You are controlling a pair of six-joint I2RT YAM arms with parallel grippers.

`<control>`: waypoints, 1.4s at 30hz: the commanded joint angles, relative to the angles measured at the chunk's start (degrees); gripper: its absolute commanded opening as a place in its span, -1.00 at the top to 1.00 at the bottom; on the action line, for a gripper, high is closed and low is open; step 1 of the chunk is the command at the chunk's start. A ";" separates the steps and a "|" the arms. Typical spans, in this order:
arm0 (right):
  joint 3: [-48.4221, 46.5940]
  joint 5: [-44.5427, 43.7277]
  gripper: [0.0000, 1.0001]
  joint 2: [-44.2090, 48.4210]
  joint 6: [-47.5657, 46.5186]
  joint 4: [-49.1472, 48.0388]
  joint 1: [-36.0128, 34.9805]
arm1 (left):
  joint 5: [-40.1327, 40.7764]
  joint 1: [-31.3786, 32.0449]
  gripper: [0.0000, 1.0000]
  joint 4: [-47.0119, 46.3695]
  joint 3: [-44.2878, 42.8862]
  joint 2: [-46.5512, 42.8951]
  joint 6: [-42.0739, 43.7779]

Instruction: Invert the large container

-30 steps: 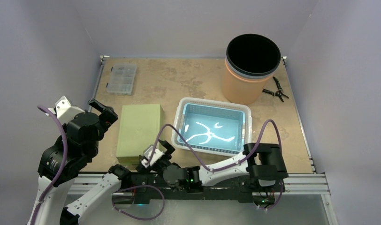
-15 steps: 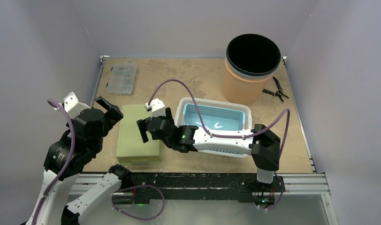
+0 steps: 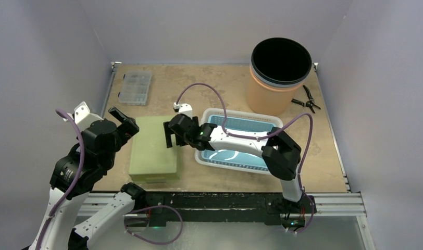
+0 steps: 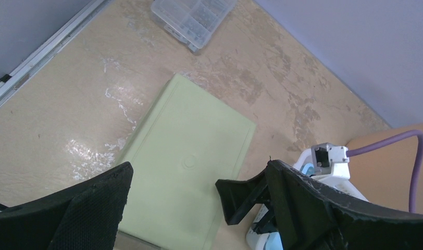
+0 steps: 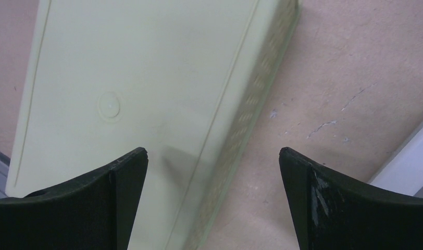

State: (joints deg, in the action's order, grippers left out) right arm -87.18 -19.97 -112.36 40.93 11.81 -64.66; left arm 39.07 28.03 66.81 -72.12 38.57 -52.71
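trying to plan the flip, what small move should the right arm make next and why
Probably lower the right end effector a little, so its open jaws straddle the right long wall of the green container. The right wrist view shows that perforated wall lined up between the jaws, but nothing is gripped yet. The left end effector is open near the other side.

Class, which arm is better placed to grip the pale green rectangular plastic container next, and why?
Probably the right: its open right gripper straddles the pale green rectangular plastic container's long edge, close above it. The open left gripper hangs by the far left corner, seemingly higher.
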 commanded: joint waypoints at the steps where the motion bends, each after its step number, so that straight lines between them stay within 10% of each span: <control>1: 3.13 -1.55 -0.98 2.28 4.55 7.02 1.79 | -2.50 -0.30 -0.97 -2.56 1.50 0.36 1.53; 16: 20.47 6.92 -0.98 13.81 11.23 -1.07 4.97 | -28.38 -0.25 -0.97 -19.51 13.08 5.52 9.77; 34: 33.45 -8.37 -0.98 42.31 18.01 -2.01 4.96 | -53.58 -0.17 -0.84 -43.74 28.14 18.46 5.10; 42: 34.97 -16.70 -0.98 51.71 17.92 -0.84 4.99 | -50.91 -0.09 -0.84 -52.25 38.14 20.94 3.22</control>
State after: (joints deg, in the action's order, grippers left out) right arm -52.73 -29.50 -63.35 58.08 10.41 -59.70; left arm -11.60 28.03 22.15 -38.28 57.76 -48.71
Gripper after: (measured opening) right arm 0.987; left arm 0.917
